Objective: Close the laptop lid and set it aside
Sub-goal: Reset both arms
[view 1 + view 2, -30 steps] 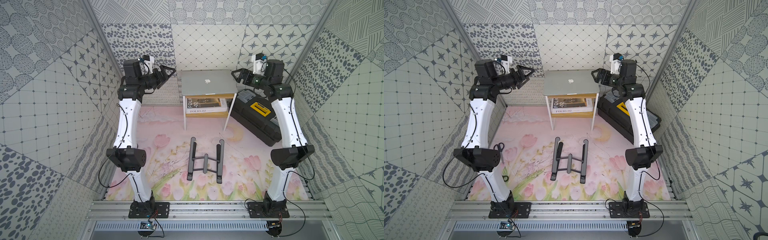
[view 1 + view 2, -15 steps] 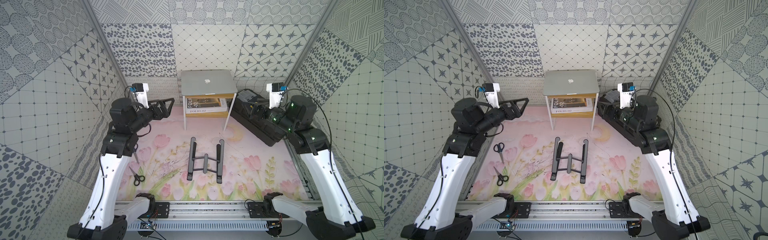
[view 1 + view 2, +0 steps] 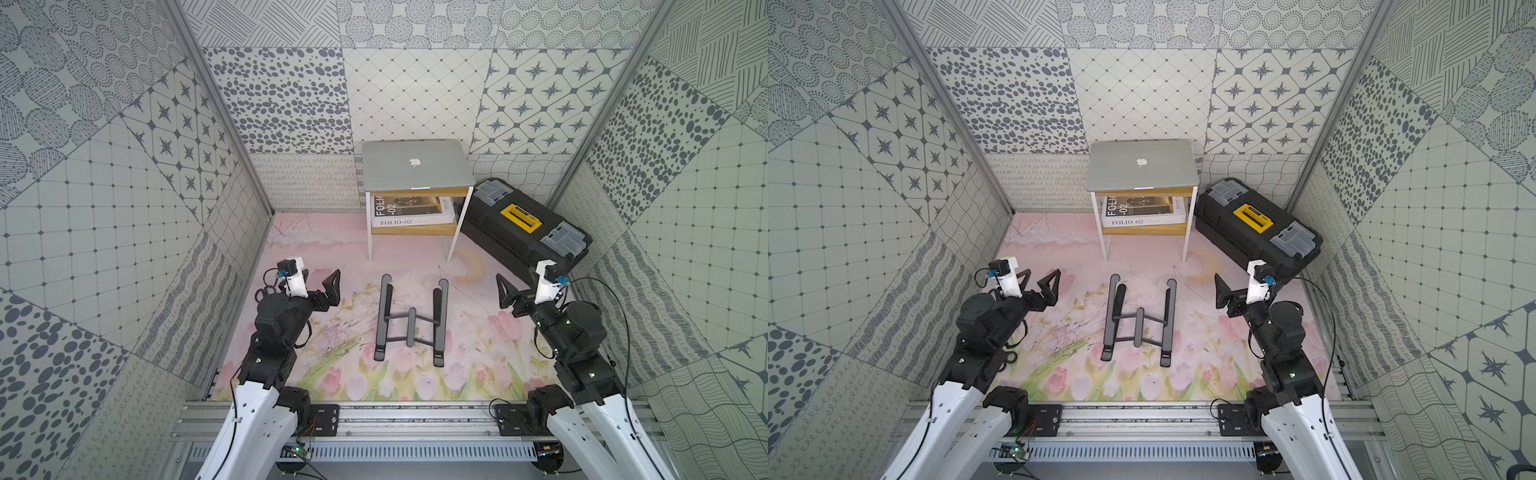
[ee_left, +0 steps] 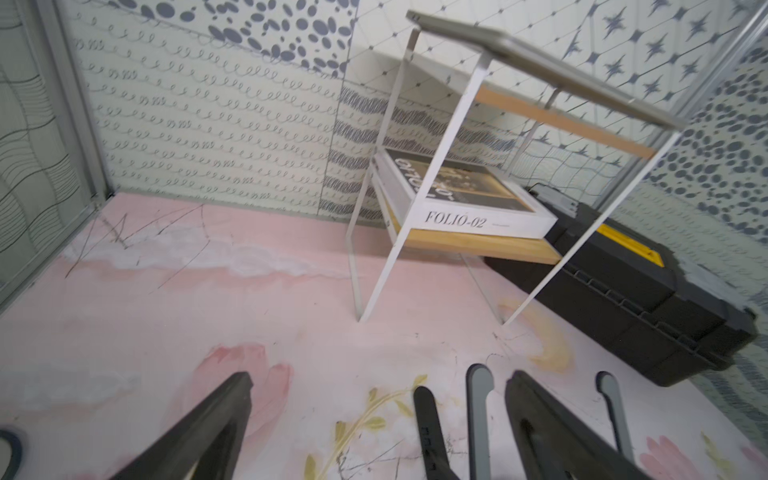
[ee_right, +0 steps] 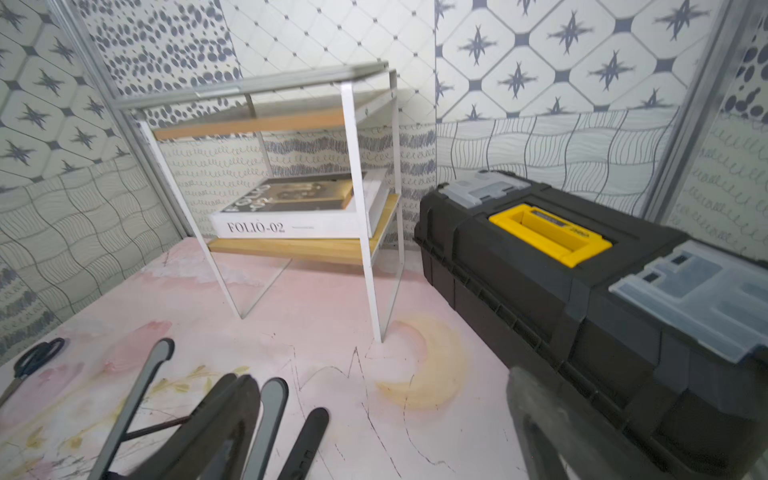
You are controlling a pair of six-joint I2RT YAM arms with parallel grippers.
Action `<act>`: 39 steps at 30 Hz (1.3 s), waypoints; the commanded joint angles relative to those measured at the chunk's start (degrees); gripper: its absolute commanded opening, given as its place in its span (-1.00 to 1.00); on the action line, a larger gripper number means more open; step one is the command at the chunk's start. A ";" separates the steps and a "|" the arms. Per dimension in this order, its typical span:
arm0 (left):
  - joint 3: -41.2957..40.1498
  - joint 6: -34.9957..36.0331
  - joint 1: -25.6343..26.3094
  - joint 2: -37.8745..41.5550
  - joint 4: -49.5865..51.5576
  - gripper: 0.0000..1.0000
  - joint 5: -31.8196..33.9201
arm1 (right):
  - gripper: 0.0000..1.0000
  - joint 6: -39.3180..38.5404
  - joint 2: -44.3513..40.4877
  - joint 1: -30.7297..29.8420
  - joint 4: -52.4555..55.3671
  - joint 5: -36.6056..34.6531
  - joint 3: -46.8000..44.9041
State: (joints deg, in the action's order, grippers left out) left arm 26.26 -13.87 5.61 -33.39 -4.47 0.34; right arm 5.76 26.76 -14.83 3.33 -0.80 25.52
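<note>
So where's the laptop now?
In both top views the laptop lies closed on the white side table at the back wall, with the toolbox to its right.

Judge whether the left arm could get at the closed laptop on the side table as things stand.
Probably yes: the laptop lies uncovered atop the side table, and nothing stands between it and the left gripper, whose jaws are open and empty.
</note>
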 commanded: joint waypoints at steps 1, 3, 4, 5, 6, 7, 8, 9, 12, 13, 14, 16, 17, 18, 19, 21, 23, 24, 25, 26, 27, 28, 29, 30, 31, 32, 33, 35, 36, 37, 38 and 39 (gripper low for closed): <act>-9.19 2.61 0.34 -1.18 -19.90 0.98 12.02 | 0.94 -0.26 0.86 -0.11 -17.20 -4.59 -7.85; -11.20 3.31 0.33 -3.85 -21.86 0.97 13.34 | 0.94 -0.67 2.15 -0.10 -25.17 -8.70 -13.31; -11.62 3.32 0.27 -5.23 -22.05 0.97 14.02 | 0.94 -1.27 3.17 -0.11 -27.90 -9.75 -15.41; -11.95 3.60 0.28 -6.40 -22.75 0.97 13.96 | 0.93 -1.98 4.50 -0.10 -30.41 -10.43 -16.94; -12.26 4.14 0.35 -8.16 -23.92 0.97 13.91 | 0.94 -2.60 5.66 -0.09 -31.57 -11.04 -17.60; -12.65 4.58 0.31 -9.86 -25.74 0.98 14.33 | 0.94 -3.24 7.37 -0.11 -31.71 -11.55 -17.51; -13.02 4.94 0.29 -11.66 -27.15 0.98 14.82 | 0.94 -3.82 9.25 -0.11 -31.58 -12.06 -17.18; -13.25 5.48 0.29 -13.42 -27.82 0.98 15.09 | 0.94 -4.35 11.29 -0.11 -31.67 -12.61 -16.87; -13.00 6.32 0.16 -18.34 -30.13 0.98 15.43 | 0.94 -6.23 15.77 -0.05 -35.79 -13.89 -17.40; -12.83 6.70 -0.01 -20.11 -31.28 0.98 15.48 | 0.94 -6.80 17.30 0.23 -37.89 -14.40 -17.96; -12.44 7.23 -0.04 -21.84 -31.89 0.98 15.57 | 0.94 -7.03 18.87 0.73 -39.79 -14.71 -18.42; -11.45 7.72 -0.41 -25.16 -31.88 0.98 16.57 | 0.94 -6.69 21.98 2.37 -40.99 -13.95 -18.10; -10.98 7.93 -0.75 -26.98 -31.91 0.98 16.58 | 0.94 -6.17 23.67 3.30 -41.16 -12.97 -17.50; -10.89 8.19 -1.19 -28.40 -32.36 0.97 16.15 | 0.94 -6.00 25.11 4.07 -41.20 -12.39 -16.91; -10.93 8.24 -1.67 -30.11 -33.40 0.97 15.80 | 0.94 -5.67 27.06 4.77 -41.92 -11.82 -16.41; -11.19 6.37 -4.10 -33.52 -36.44 0.97 13.39 | 0.94 -3.95 31.63 6.84 -44.69 -10.68 -15.97; -11.30 3.90 -6.58 -36.77 -38.83 0.98 10.54 | 0.94 -2.67 35.36 8.65 -47.52 -9.07 -15.56; -11.41 3.15 -7.41 -38.19 -40.76 0.97 9.35 | 0.94 -2.03 37.46 9.72 -49.30 -7.98 -15.40; -11.54 3.41 -7.82 -39.86 -42.82 0.97 8.22 | 0.94 -1.39 39.41 10.54 -51.02 -7.33 -15.31; -11.45 3.95 -8.01 -41.65 -45.23 0.97 7.80 | 0.94 -0.81 40.82 11.33 -52.93 -6.78 -15.29; -11.08 3.36 -8.48 -42.97 -46.25 0.98 6.35 | 0.94 -0.57 41.77 12.14 -54.60 -6.22 -15.32; -10.81 3.16 -8.66 -44.06 -46.84 0.97 4.54 | 0.94 -0.46 43.02 12.70 -56.38 -5.97 -15.26; -10.72 3.39 -8.61 -45.41 -48.09 0.97 3.04 | 0.94 -0.54 44.55 13.23 -57.89 -5.63 -15.17; -10.68 3.76 -8.67 -47.39 -50.64 0.97 1.82 | 0.94 -0.60 46.04 13.80 -59.92 -5.19 -15.11; -10.55 4.21 -8.67 -49.96 -52.41 0.98 1.21 | 0.94 -0.65 47.58 14.41 -61.77 -3.83 -14.90; -10.66 5.06 -8.58 -51.52 -54.97 0.98 -0.24 | 0.94 -0.62 49.07 14.98 -63.48 -2.81 -14.70; -10.75 5.18 -8.59 -51.65 -54.67 0.98 -1.38 | 0.93 -0.27 50.69 15.47 -65.21 -1.59 -14.59; -11.13 5.20 -8.65 -51.91 -55.41 0.97 -1.53 | 0.94 1.02 54.25 16.78 -68.26 0.60 -14.35; -11.41 5.25 -8.63 -52.53 -56.39 0.97 -1.48 | 0.94 1.16 55.85 17.14 -69.83 1.64 -14.22; -11.62 5.18 -8.63 -53.22 -57.34 0.97 -2.05 | 0.93 1.13 58.05 17.49 -71.94 2.81 -14.37; -11.85 5.19 -8.63 -54.71 -58.69 0.98 -2.46 | 0.94 0.94 60.36 17.62 -75.73 3.77 -14.95; -12.21 5.36 -8.65 -56.95 -61.79 0.98 -2.58 | 0.94 0.80 63.12 17.64 -79.06 4.44 -15.54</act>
State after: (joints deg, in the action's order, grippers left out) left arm 14.72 -9.23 -2.76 -85.65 -51.96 3.57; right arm 5.69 86.02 2.39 -63.00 -0.78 10.31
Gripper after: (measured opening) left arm 0.988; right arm 0.967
